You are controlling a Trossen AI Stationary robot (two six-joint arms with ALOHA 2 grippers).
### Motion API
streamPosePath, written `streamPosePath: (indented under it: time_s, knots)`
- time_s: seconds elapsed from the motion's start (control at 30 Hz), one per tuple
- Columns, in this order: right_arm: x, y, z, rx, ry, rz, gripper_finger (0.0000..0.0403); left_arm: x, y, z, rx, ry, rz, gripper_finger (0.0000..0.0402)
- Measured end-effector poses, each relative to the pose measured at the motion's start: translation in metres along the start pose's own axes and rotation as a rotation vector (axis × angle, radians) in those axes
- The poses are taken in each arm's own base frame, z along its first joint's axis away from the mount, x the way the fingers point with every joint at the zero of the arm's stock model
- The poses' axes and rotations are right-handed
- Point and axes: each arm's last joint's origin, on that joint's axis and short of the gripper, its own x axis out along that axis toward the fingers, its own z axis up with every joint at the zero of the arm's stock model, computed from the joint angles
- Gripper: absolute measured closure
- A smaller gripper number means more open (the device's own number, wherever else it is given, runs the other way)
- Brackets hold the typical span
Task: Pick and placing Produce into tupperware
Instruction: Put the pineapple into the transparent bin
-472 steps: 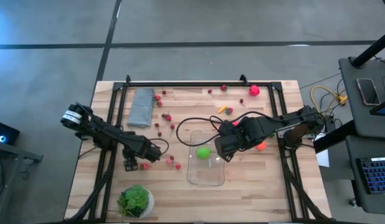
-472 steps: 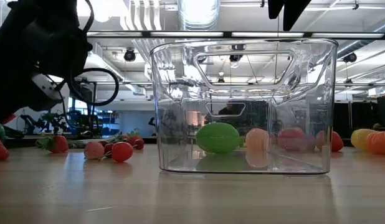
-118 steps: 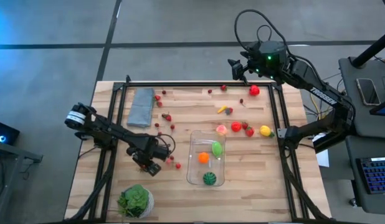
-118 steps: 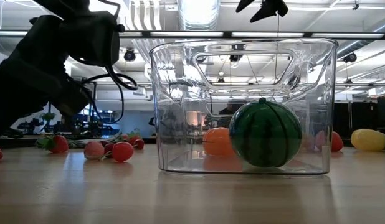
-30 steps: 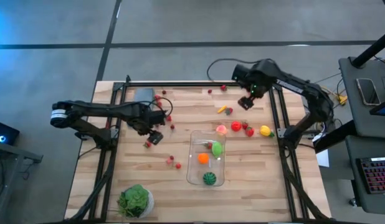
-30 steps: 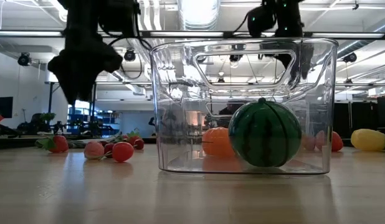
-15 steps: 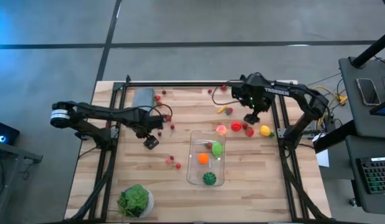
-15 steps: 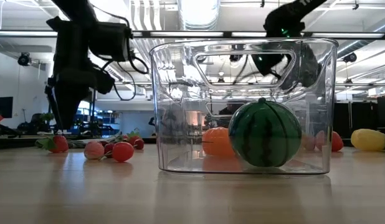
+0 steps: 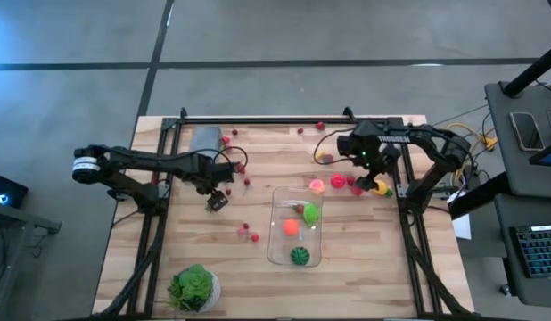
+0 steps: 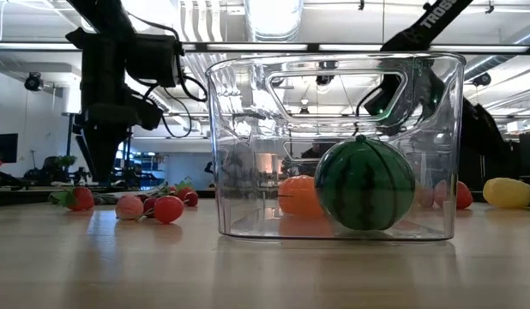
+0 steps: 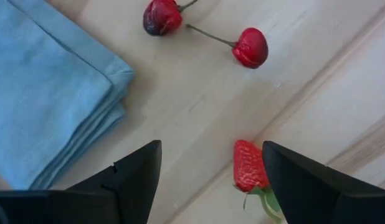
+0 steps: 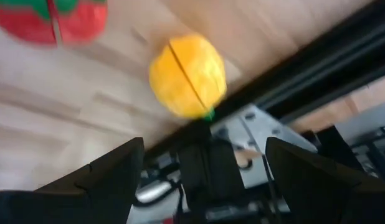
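The left gripper [image 9: 217, 201] is held with jaws spread over a strawberry [image 11: 247, 165] beside the folded cloth [image 11: 46, 93]. The right gripper [image 9: 375, 184] is poised, jaws apart and empty, above a yellow lemon [image 12: 187, 76] at the table's [image 9: 365, 276] right edge.

left gripper [image 9: 217, 201] low, jaws apart | right gripper [image 9: 379, 183] (likewise spread)

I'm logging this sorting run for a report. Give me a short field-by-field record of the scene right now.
container: clear tupperware, mid-table
inside it: striped green ball, orange piece, green piece
left gripper: open, over a strawberry beside the blue cloth
right gripper: open, above a yellow piece by the table's right edge
still loose: red berries and pieces on the wood
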Motion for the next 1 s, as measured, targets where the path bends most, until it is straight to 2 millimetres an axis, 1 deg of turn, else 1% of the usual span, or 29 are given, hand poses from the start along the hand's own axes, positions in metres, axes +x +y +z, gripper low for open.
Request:
streamPosePath:
  time_s: [0.13, 0.27, 0.57, 0.7, 1.0]
  knots:
    - [0.008, 0.002, 0.006, 0.029, -0.029, 0.008, 0.0074, 0.0, 0.0, 0.0, -0.004, 0.0, 0.001, 0.014]
    - [0.016, 0.002, 0.008, 0.03, -0.007, 0.002, 0.0074, 0.0, 0.0, 0.0, -0.005, 0.001, 0.001, 0.014]
    - [0.039, 0.003, 0.013, 0.09, -0.054, 0.017, 0.0074, 0.0, 0.0, 0.0, -0.033, 0.005, 0.002, 0.0139]
    - [0.043, 0.003, 0.014, 0.089, -0.065, 0.02, 0.0075, 0.0, 0.0, 0.0, -0.033, 0.005, 0.001, 0.0139]
    - [0.043, 0.004, 0.016, 0.055, -0.092, 0.027, 0.0077, 0.0, 0.0, -0.001, -0.032, 0.005, -0.001, 0.0139]
